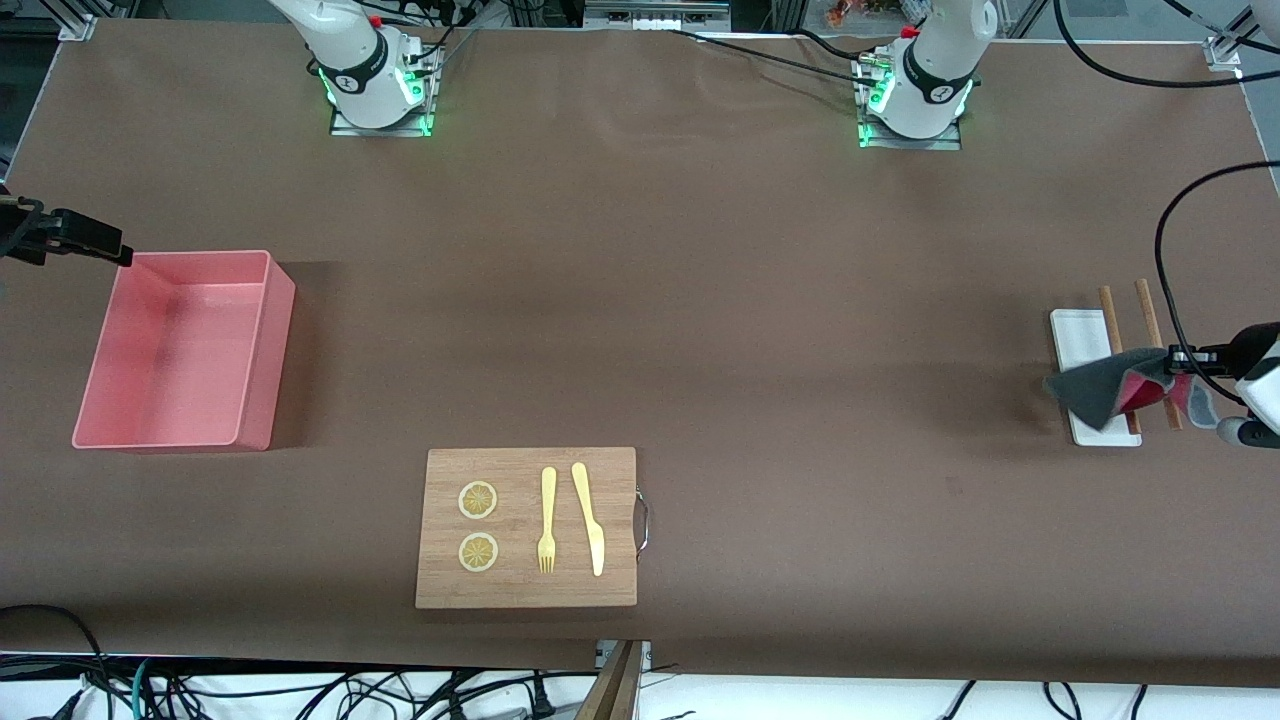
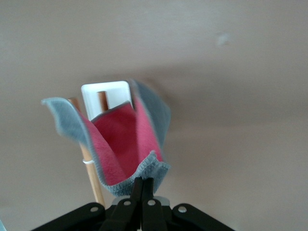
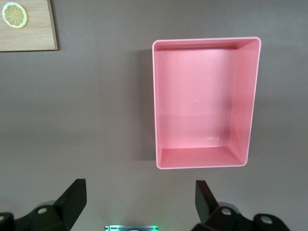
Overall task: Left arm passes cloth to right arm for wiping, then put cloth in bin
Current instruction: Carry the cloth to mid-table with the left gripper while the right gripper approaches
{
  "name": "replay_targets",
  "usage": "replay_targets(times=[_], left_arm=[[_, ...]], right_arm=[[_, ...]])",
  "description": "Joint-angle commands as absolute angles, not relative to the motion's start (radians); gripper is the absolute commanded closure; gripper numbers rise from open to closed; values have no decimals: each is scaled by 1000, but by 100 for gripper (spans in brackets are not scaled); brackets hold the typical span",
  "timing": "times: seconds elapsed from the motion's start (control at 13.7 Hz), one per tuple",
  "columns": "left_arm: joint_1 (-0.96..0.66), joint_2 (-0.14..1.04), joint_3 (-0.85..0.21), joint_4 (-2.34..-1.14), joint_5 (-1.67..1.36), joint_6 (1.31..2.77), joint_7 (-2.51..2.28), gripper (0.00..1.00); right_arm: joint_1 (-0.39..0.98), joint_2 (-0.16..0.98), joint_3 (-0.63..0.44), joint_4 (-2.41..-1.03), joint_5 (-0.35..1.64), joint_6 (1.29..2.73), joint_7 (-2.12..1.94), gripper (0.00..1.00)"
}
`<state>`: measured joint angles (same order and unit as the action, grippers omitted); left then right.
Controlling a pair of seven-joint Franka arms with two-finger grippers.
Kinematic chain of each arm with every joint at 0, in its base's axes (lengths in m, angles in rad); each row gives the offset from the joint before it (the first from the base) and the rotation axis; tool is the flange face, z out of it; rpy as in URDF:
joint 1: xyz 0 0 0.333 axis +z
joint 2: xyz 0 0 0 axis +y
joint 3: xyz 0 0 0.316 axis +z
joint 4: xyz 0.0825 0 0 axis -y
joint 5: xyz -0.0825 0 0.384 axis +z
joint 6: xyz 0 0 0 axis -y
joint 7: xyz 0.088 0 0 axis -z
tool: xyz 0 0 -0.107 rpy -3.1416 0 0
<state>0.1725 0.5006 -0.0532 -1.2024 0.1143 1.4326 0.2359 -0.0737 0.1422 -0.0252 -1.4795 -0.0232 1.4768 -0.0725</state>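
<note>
The left gripper has its fingers clamped on one edge of the cloth, which dangles over the white tray (lifted clear for a handover). The right gripper waits above the bin, fingers wide apart.

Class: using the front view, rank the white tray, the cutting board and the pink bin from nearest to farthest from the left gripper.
1. White tray: directly under the left gripper.
2. Cutting board: mid-table, near the camera.
3. Pink bin: at the right arm's end.
</note>
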Motion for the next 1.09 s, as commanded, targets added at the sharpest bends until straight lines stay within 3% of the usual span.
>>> replay_targets(times=[0.0, 0.15, 0.36, 0.51, 1.02], left_arm=[[68, 508, -48, -1074, 54, 1291, 210, 100], [48, 502, -84, -1068, -122, 1282, 248, 100], [23, 506, -272, -1066, -179, 1296, 301, 100], [25, 520, -375, -1066, -272, 1382, 305, 100], [-133, 568, -422, -1075, -690, 1716, 512, 100]], right_arm=[[-40, 166, -20, -1483, 29, 1482, 47, 0], [-15, 190, -17, -1482, 76, 1489, 174, 0], [55, 219, -12, -1482, 97, 1549, 302, 0], [118, 241, -12, -1480, 97, 1591, 415, 0], [248, 316, -11, -1480, 167, 1758, 693, 0]])
